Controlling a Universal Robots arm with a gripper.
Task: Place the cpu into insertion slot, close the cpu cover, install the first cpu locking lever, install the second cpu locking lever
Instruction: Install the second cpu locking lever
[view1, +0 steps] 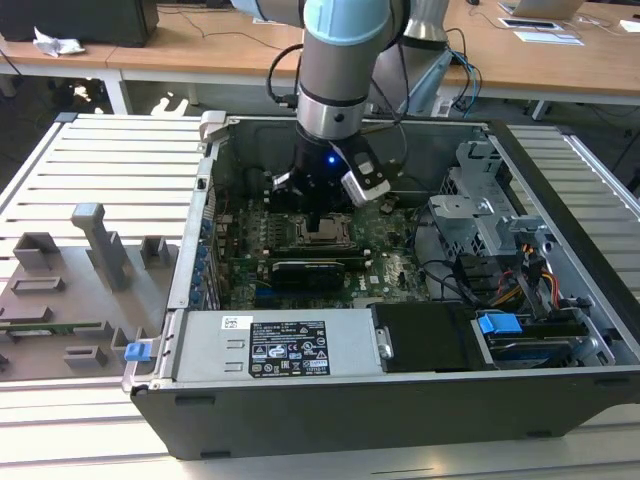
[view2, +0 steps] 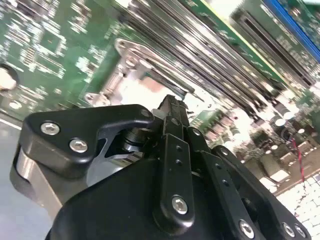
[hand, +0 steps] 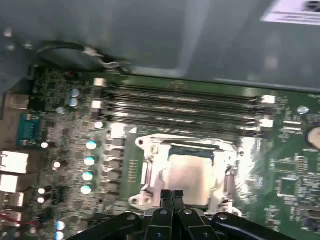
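The gripper (hand: 172, 196) is seen nearest in both wrist views, its fingertips (hand: 165, 195) pressed together with nothing held between them; the closed tip is presumably kept narrow so it can push on small socket parts rather than grasp. It is poised just over the near edge of the insertion slot (hand: 187, 172). The cpu (hand: 189, 176) is already seated there, its pale metal top showing through the window of the cpu cover (hand: 150, 145), which appears to be lowered around it. Whether either locking lever is latched cannot be told. Beyond the socket, the long memory slots (hand: 180, 100) are laid in parallel rows. In the exterior view, the arm is seen reaching down into the open computer case (view1: 560, 200), and a white label (view1: 288, 350) is carried on the power supply (view1: 200, 345); its print is too small to be read
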